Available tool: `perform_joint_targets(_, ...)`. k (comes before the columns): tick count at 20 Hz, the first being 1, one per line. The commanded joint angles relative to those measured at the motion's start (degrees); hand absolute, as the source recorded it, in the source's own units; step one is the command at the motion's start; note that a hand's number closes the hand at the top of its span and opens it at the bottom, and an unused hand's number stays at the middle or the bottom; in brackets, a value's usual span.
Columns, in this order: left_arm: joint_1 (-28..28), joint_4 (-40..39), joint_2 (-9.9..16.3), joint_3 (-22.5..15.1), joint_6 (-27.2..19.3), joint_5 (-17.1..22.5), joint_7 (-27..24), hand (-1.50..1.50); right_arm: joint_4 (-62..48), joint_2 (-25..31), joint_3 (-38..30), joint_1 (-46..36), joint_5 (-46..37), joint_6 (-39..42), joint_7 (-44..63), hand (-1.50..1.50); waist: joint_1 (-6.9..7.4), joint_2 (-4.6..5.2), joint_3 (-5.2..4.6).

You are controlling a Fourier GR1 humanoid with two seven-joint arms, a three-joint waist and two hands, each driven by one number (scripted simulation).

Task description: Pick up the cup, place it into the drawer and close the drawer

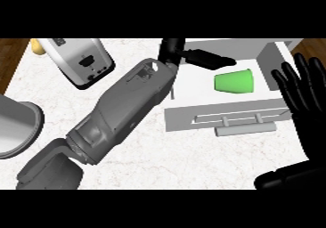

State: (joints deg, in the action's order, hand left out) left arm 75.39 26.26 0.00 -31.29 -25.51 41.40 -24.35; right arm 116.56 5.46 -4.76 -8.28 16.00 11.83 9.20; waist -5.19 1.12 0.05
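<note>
The green cup (234, 82) lies on its side inside the open white drawer (192, 121), near the drawer's middle. My left hand (192, 55) is stretched over the drawer's back left corner, fingers straight and pointing right, a short way from the cup and holding nothing. My left forearm runs diagonally from the lower left up to that corner. My right hand (303, 91) rests open at the right edge, fingers up, beside the drawer's right side. The drawer's front panel carries a grey bar handle (245, 130) facing me.
A white and grey toaster (80, 60) stands at the back left of the marbled counter, with a yellow thing (37, 46) behind it. A grey round pot (11, 129) sits at the left edge. Wooden floor shows at both top corners.
</note>
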Motion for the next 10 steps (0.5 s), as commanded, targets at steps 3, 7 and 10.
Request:
perform_joint_targets(3,-1.1,3.5,0.0,2.7,2.3,3.9,-4.4,-1.50,-1.6,2.5,-3.0,0.9,4.3,3.2,-0.1,-1.50,2.91,-0.65,-0.01)
perform_joint_targets(7,-3.3,7.0,3.5,6.0,5.2,4.2,-0.3,-1.50,1.0,5.1,-5.2,5.0,6.4,7.2,-1.6,1.50,4.94,-1.28,-0.02)
perform_joint_targets(10,-6.7,11.8,4.0,6.6,2.6,3.7,-1.1,-1.50,4.3,6.3,-1.2,5.0,1.1,7.5,0.7,1.50,5.58,-1.49,-0.08)
